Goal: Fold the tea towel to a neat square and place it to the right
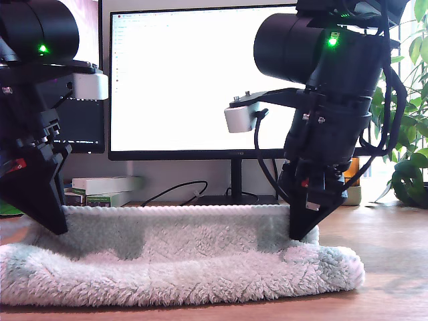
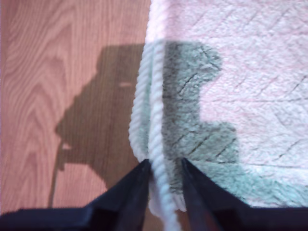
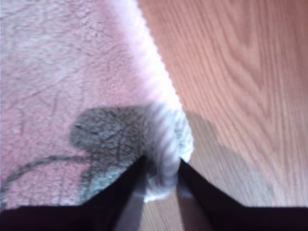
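Where the tea towel (image 1: 180, 264) lies across the wooden counter (image 1: 394, 267), you see a soft, deep-piled off-white cloth, folded over so that a thick rounded roll of fleece faces the exterior view and a ribbed, rope-like corded edge (image 1: 180, 209) runs along the far side. Your two arms stand at either end of that corded edge, one at the exterior view's left and one at the exterior view's right. In the first wrist view my first claw (image 2: 164, 175) has its two dark wedge-shaped fingers (image 2: 132, 190) closed in on the twisted cord, which runs doubled between them, so it is pinching the towel's edge; the fleece beside it shows a faint diamond quilting and the arm's grey shadow. In the second wrist view, which is somewhat blurred, my second claw (image 3: 161, 175) likewise nips the cord at a rounded corner of the towel, with smooth wood grain just beside it. Behind the towel you have a large monitor (image 1: 200, 80) showing a white screen, a stack of small boxes (image 1: 103, 189) at its foot, a black cable (image 1: 177, 189) and leafy green plants (image 1: 411, 120) at the exterior view's right.
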`<state>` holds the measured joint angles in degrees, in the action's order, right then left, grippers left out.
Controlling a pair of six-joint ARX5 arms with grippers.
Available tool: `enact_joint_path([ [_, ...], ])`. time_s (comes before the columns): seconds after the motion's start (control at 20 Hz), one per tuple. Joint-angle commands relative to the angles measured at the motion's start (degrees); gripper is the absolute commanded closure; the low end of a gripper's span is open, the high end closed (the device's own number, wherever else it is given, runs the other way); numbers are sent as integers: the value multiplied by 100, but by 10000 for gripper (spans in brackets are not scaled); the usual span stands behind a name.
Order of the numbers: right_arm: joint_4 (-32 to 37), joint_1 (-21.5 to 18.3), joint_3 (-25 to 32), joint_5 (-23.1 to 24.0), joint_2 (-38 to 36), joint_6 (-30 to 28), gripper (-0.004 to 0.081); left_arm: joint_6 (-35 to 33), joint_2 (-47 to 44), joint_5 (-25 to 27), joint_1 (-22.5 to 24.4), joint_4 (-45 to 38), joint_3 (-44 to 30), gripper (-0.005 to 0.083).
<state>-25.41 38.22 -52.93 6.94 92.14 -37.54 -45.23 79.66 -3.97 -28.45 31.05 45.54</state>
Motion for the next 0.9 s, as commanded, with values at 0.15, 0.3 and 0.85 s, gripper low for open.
enact_joint_path([
  [0.15,61,2,-9,31,42,22,497,-22,61,192,22,-286,35,499],
  [0.3,66,0,-149,356,39,22,438,-22,57,540,39,-564,35,499],
  [0.85,-1097,-4,-962,588,-13,61,463,-15,-647,1054,170,-533,35,508],
])
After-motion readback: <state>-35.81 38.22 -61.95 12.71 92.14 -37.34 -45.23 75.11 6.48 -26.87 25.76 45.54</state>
